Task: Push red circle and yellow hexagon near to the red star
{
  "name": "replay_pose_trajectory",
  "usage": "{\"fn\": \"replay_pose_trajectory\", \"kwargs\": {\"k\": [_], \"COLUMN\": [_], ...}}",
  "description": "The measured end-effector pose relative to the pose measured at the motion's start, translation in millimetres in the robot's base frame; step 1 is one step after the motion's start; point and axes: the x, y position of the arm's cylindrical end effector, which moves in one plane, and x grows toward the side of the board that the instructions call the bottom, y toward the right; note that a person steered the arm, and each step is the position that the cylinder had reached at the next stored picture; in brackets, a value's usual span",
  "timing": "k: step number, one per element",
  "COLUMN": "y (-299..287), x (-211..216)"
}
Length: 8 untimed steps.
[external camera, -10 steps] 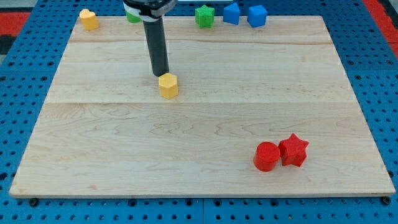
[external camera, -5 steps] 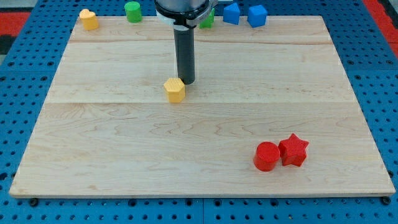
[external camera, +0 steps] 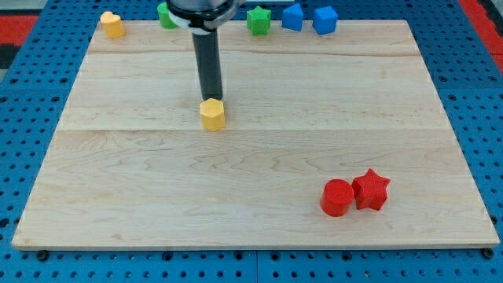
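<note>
Near the middle of the wooden surface (external camera: 259,149), slightly toward the view's left and top, the dark rod descends from the arm's head at the view's top edge, and my tip (external camera: 211,99) meets the upper side of the yellow hexagon (external camera: 212,115), touching or all but touching it. No jaws are fitted to this arm, so none can be described as apart or together; the rod alone does the pushing. Toward the view's bottom right, well apart from the hexagon, the red circle (external camera: 337,197) lies against the left side of the red star (external camera: 371,189), the two apparently in contact. Along the surface's top edge sit the remaining blocks: a yellow heart-like block (external camera: 112,23) at the view's left corner, a green block (external camera: 166,16) partly hidden behind the arm's head, a green star (external camera: 258,20) just right of the rod's upper part, and two blue blocks, one (external camera: 292,16) of unclear shape and one a blue cube (external camera: 324,20), side by side further right. Blue perforated plate (external camera: 23,118) surrounds the surface on all visible sides.
</note>
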Motion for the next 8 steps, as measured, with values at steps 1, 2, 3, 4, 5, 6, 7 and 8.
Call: {"fn": "replay_pose_trajectory", "kwargs": {"k": [1,2,3,4,5,6,7,8], "y": [-24.2,-13.0,18.5,31.7,69.2,113.7,157.9,141.0], "x": [-3.7,20.1,38.4,73.7,93.6,109.9,130.0,105.9]}}
